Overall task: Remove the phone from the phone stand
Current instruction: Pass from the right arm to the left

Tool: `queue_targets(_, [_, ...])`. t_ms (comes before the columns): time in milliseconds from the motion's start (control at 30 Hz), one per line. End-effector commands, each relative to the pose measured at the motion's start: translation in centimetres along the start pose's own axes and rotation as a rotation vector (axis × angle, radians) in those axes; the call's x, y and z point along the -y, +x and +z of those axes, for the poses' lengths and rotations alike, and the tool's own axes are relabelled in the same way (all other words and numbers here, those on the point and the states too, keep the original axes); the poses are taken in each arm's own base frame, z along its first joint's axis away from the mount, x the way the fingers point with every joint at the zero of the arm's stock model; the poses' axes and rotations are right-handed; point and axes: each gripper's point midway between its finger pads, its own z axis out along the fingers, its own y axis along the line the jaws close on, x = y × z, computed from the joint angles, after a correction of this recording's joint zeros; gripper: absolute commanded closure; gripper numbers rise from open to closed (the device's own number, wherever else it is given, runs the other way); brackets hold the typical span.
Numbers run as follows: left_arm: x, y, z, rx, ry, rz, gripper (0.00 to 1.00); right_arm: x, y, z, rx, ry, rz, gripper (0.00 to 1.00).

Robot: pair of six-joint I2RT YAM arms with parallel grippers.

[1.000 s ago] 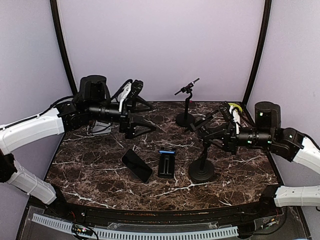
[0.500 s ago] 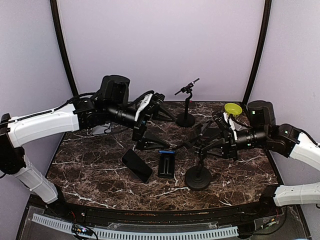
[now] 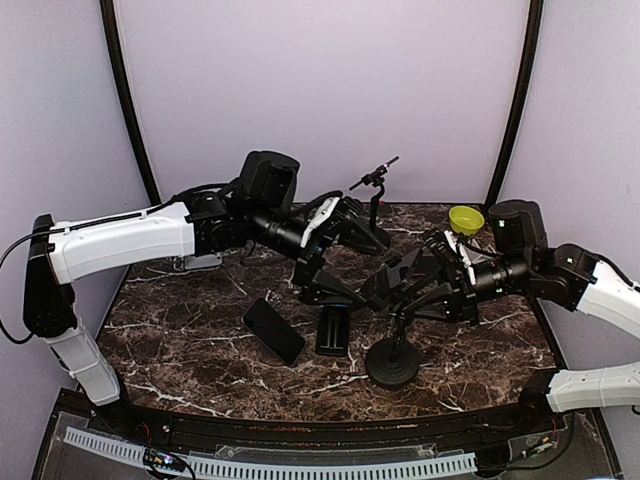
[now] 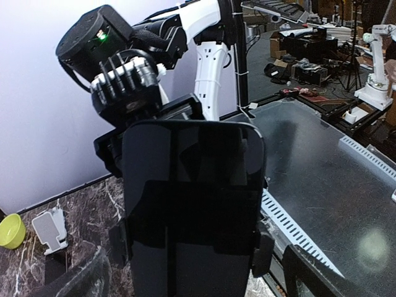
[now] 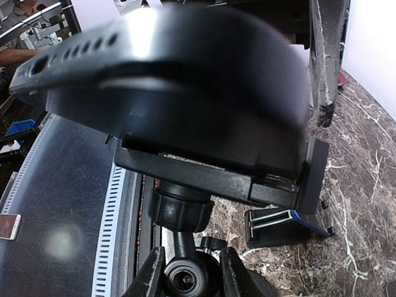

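A black phone (image 4: 192, 210) sits clamped in the cradle of a black phone stand (image 3: 392, 362) at the table's middle; it also shows in the top view (image 3: 385, 284). My left gripper (image 4: 195, 279) is open, one finger (image 4: 80, 278) on each side of the phone's lower part, not visibly touching it. In the top view the left gripper (image 3: 340, 262) is just left of the cradle. My right gripper (image 5: 189, 278) is shut on the stand's stem below the ball joint, under the cradle (image 5: 216, 176). The phone's underside (image 5: 173, 74) fills the right wrist view.
A second dark phone (image 3: 273, 330) lies flat left of the stand. A black holder with a blue edge (image 3: 333, 330) lies beside it. Another stand (image 3: 372, 235) is at the back, and a yellow bowl (image 3: 465, 218) at the back right.
My left arm has swung right from the back left until its open fingers flank the phone. My right arm has shifted the stand slightly left and nearer.
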Motion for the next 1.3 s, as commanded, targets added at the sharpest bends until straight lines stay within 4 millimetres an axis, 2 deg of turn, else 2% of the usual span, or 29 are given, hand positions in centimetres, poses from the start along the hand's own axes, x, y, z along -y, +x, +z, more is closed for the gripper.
queue_targets(0, [2.1,-1.8,0.2,0.052,0.118,0.016,0.01,-1.5,-5.9,-1.8,0.169,-0.036,-0.197,1.00])
queue_targets(133, [1.8,-1.5,0.6,0.041,0.105,-0.008,0.01,-1.9,-6.3,-2.0,0.177,-0.049,-0.209,1.00])
queue_targets(367, [1.4,0.3,1.0,-0.007,0.088,-0.044,0.01,-2.4,-6.8,-2.2,0.186,-0.074,-0.221,1.00])
queue_targets(633, [1.0,1.1,1.6,-0.021,0.095,-0.085,0.01,-2.7,-7.2,-2.5,0.191,-0.081,-0.232,1.00])
queue_targets(967, [2.7,-0.2,2.0,0.020,0.157,-0.070,0.01,-2.4,-7.0,-2.2,0.182,-0.076,-0.231,1.00])
queue_targets(1067, [3.0,-0.7,2.0,0.032,0.171,-0.067,0.06,-2.4,-7.0,-2.3,0.185,-0.073,-0.236,1.00])
queue_targets(1267, [3.0,-1.2,2.1,0.053,0.171,-0.063,0.26,-1.8,-6.8,-2.1,0.175,-0.041,-0.224,1.00])
